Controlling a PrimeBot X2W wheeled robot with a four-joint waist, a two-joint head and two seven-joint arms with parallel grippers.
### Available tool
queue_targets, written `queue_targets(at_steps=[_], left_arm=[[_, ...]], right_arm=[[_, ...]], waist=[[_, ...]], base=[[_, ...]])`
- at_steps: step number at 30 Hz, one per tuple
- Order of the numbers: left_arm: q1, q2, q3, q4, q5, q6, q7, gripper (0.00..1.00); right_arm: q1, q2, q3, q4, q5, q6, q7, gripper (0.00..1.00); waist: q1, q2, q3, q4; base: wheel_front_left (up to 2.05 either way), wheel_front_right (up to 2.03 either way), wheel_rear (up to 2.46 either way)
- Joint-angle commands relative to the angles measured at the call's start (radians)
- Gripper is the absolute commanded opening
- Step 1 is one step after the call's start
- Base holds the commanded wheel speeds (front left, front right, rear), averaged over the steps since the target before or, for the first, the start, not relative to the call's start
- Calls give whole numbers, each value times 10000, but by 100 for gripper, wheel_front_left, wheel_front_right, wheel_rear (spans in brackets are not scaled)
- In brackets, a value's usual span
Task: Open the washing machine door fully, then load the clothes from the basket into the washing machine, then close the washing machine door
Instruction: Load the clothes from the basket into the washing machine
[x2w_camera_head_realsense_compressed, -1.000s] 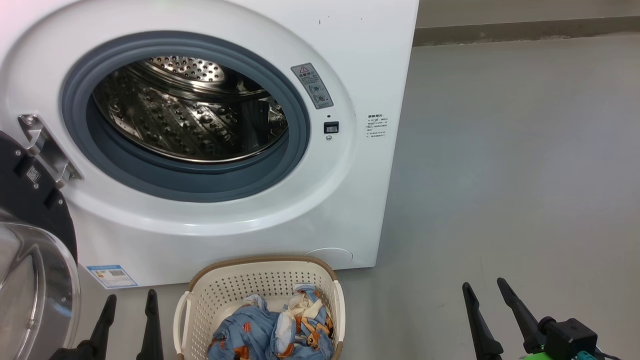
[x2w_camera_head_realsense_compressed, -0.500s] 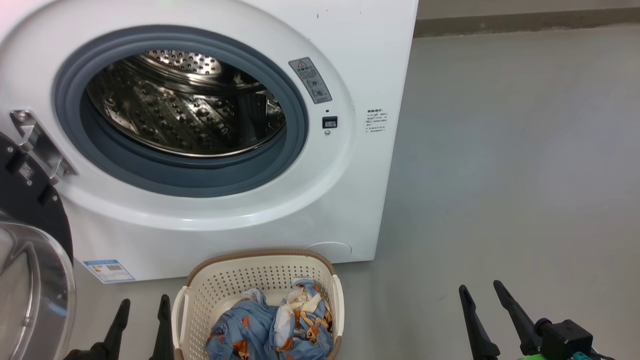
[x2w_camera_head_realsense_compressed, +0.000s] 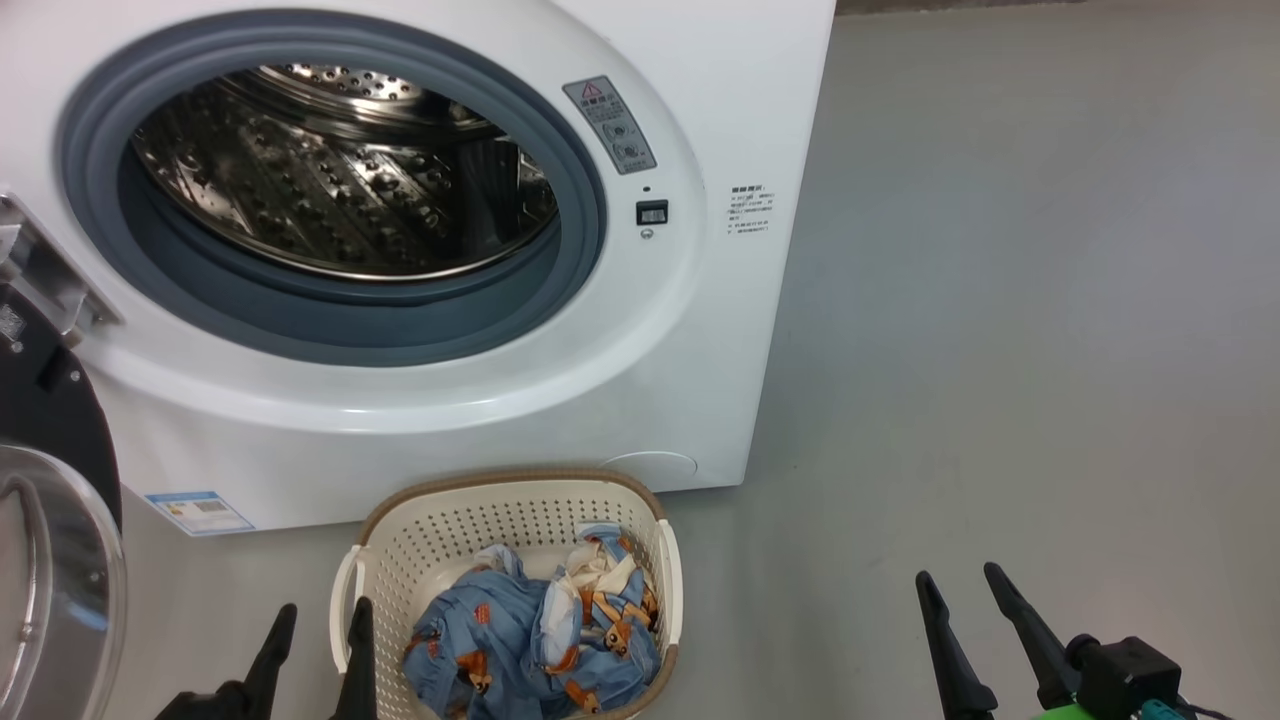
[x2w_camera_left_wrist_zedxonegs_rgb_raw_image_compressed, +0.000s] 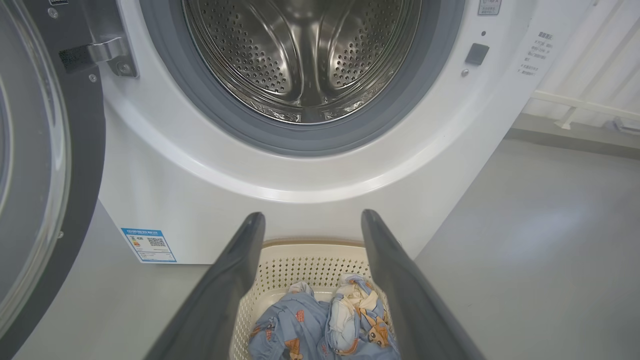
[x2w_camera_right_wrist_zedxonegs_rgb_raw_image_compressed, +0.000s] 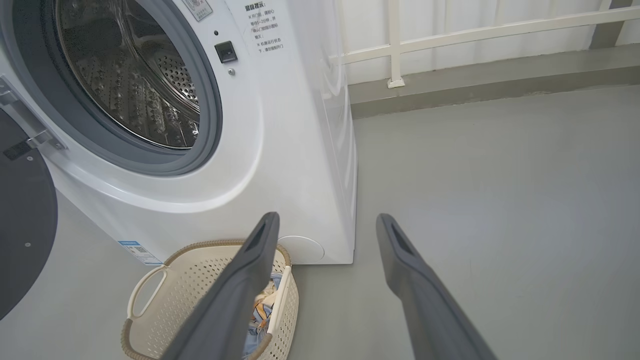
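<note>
The washing machine door (x2w_camera_head_realsense_compressed: 50, 560) stood wide open at the left; the clothes (x2w_camera_head_realsense_compressed: 530, 640) lay heaped in the basket (x2w_camera_head_realsense_compressed: 500, 480) on the floor (x2w_camera_head_realsense_compressed: 1000, 350) before the washing machine (x2w_camera_head_realsense_compressed: 700, 330); left hand (x2w_camera_head_realsense_compressed: 326, 605) and right hand (x2w_camera_head_realsense_compressed: 957, 571) hung released, empty; best to plunge the left hand mid-heap, clear of the basket's edge; open floor lay rightward.

Left pincer (x2w_camera_head_realsense_compressed: 325, 604), right pincer (x2w_camera_head_realsense_compressed: 957, 571): long dark tapered fingers (x2w_camera_left_wrist_zedxonegs_rgb_raw_image_compressed: 220, 295); right carries black block (x2w_camera_head_realsense_compressed: 1125, 675).

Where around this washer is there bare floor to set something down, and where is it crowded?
Widest free patch: grey floor right of the washing machine and basket. Narrower strip: between the open washing machine door and the basket's left side. Crowded: below the drum opening, where the basket holds the clothes.
</note>
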Motion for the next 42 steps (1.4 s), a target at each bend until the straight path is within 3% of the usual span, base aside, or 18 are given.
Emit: queue_targets(at_steps=[1, 22, 42], left_arm=[[-516, 167, 242, -101, -153, -15, -55, 100], [-1601, 514, -161, 516, -857, -15, -55, 100], [-4268, 1430, -1329, 1817, -1782, -15, -55, 100]], right_arm=[[-449, -45, 256, -201, 93, 90, -120, 100], [-1115, -45, 361, -357, 276, 90, -120, 100], [-2169, -45, 685, -809, 288, 90, -120, 100]], waist=[[-1, 0, 168, -47], [-1, 0, 1920, -173], [-1, 0, 4946, -597]], base=[[0, 0, 0], [0, 0, 0], [0, 0, 0]])
